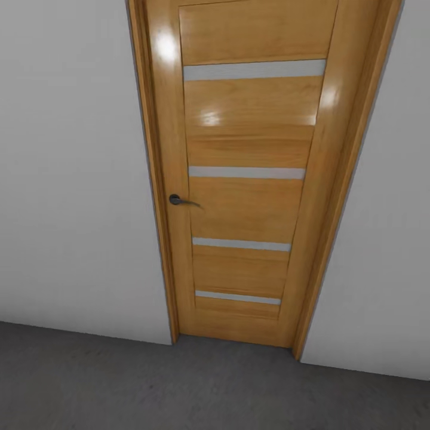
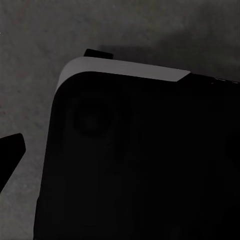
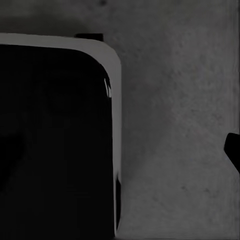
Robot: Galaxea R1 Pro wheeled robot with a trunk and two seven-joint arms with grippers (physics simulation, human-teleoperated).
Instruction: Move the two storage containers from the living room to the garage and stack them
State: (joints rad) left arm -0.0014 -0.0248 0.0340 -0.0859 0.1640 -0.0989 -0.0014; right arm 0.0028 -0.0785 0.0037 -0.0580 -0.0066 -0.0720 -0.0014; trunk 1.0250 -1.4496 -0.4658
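How either gripper's jaws stand cannot be told. The left wrist view catches one dark fingertip (image 2: pixel 10 150) at the frame's edge, over rough grey floor (image 2: pixel 30 45); the right wrist view catches another dark fingertip (image 3: pixel 233 150) over the same concrete. Both views also take in the robot's black base (image 2: pixel 140 165) with its pale rounded rim (seen from above). The head view gives what they lack: a closed wooden door (image 1: pixel 245 179) with pale horizontal strips, a dark handle (image 1: pixel 177 200), and white walls (image 1: pixel 71 179). The containers are out of sight.
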